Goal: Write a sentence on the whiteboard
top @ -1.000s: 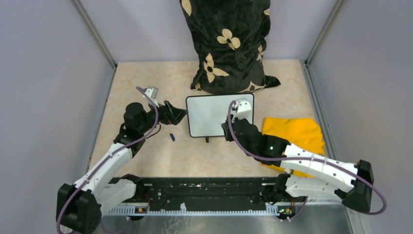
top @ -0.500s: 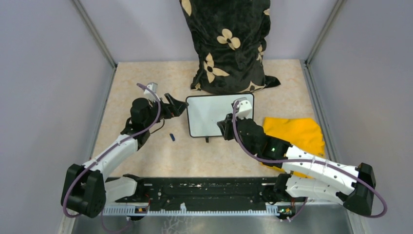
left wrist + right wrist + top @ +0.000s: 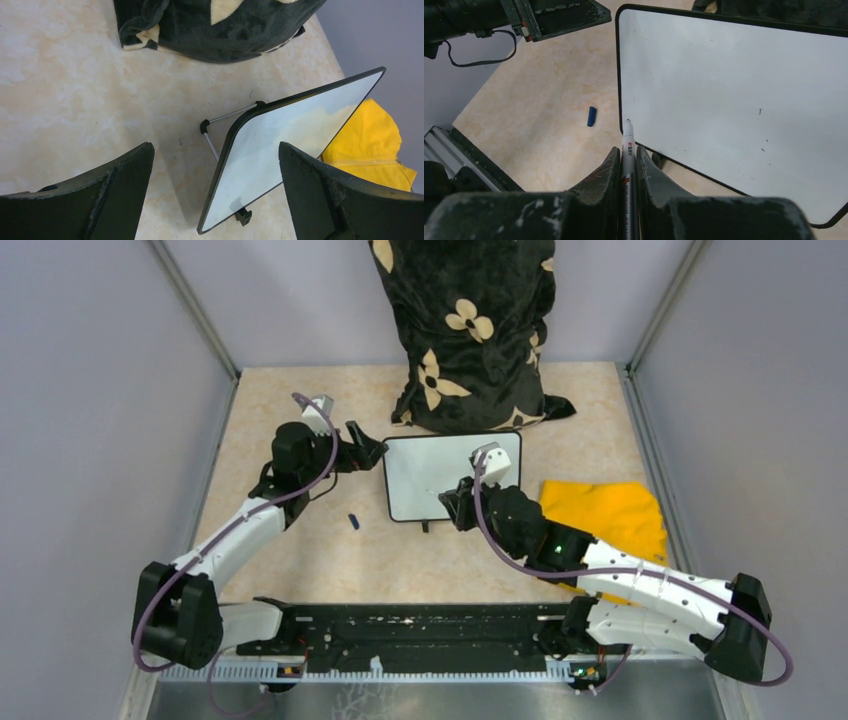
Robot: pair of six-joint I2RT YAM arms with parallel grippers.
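My right claw (image 3: pixel 628 152), clamped on the marker (image 3: pixel 628 137), points its tip at the near-left edge of the blank whiteboard (image 3: pixel 734 85), which stands tilted on the counter (image 3: pixel 270 400) and stretches away rightward, while my left claw (image 3: pixel 215 150) gapes wide beside its left edge.

Grey walls (image 3: pixel 100 390) stand on three sides. The table (image 3: pixel 590 420) is beige with pale swirls. Metal posts (image 3: pixel 197 305) run up the back corners. A black flowered pillow (image 3: pixel 465 330) leans at the back.
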